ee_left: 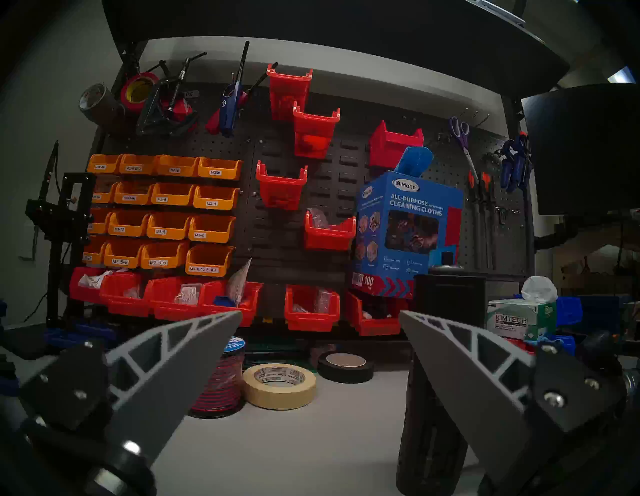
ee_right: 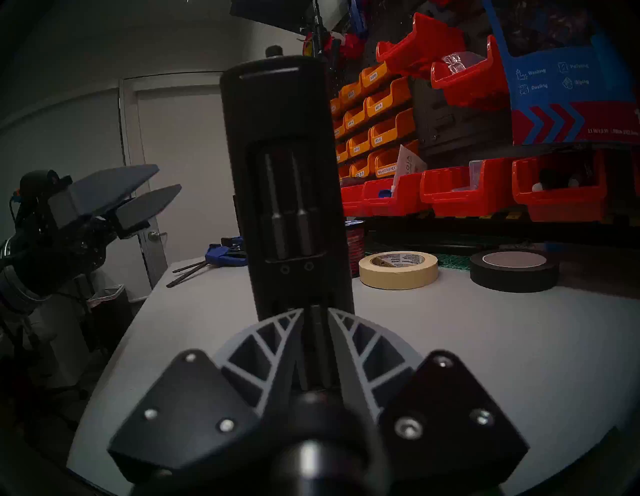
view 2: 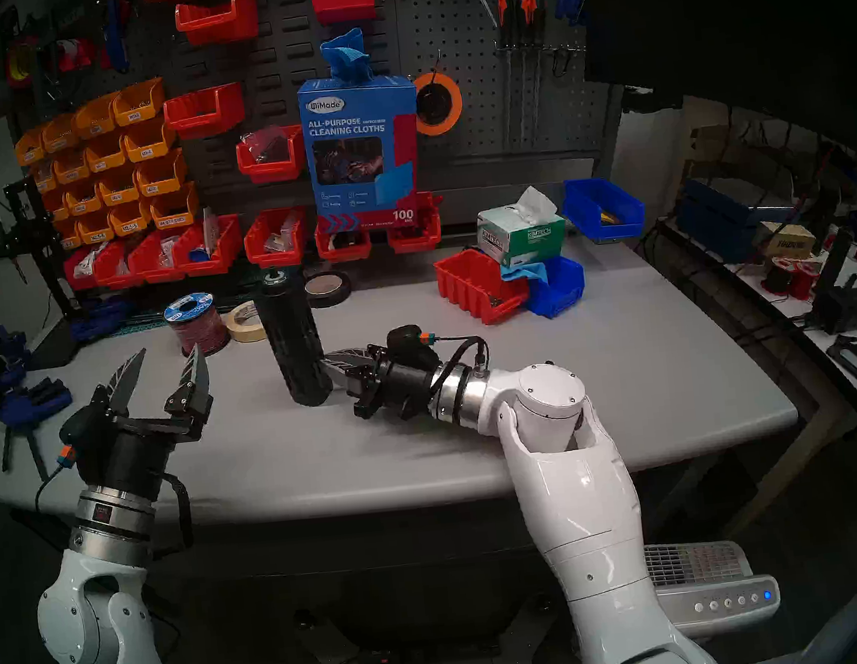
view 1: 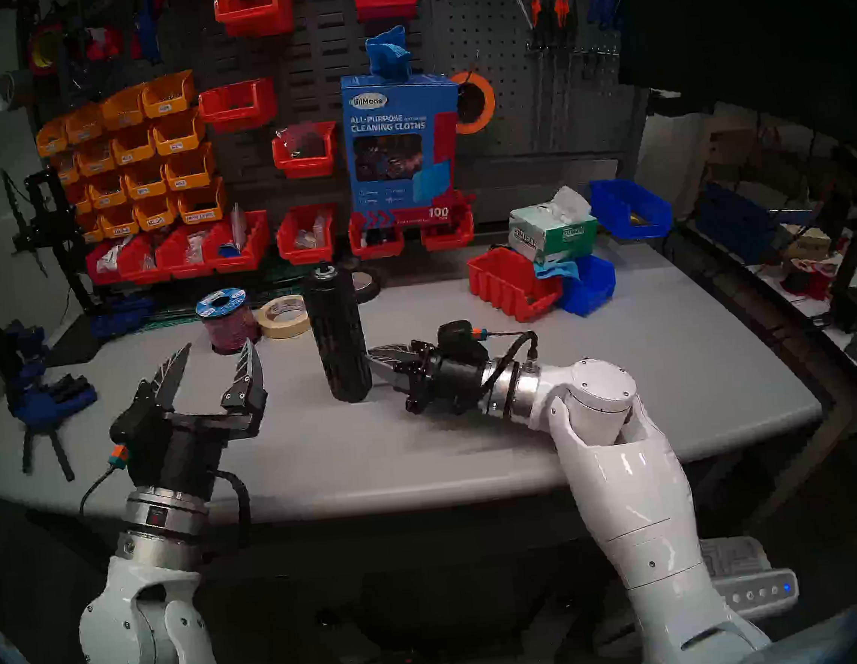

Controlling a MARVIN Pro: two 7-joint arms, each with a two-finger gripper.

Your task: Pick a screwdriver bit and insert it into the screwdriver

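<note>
Screwdriver (view 1: 336, 332) upright on desk (view 1: 477, 423), mid-desk, 12 o'clock of robot. Right gripper (ee_right: 316, 325) level at its base from 3 o'clock, jaws narrowed around thin dark screwdriver bit (ee_right: 317, 346); firm contact unclear. Left gripper (view 1: 215, 365) at 9 o'clock, jaws wide, empty.

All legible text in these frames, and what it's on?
"UiMade", "ALL-PURPOSE CLEANING CLOTHS", "100": blue cloth box.
"Washing", "Polishing", "Dusting", "Wiping": same box, right wrist view.
"KIMTECH": green tissue box.
"M3X8", "M3-4", "M3-6", "M2.5-5": orange bins; the other bin labels are too blurred.
Print inside the masking tape core and on the wire spool label: too small to read.
</note>
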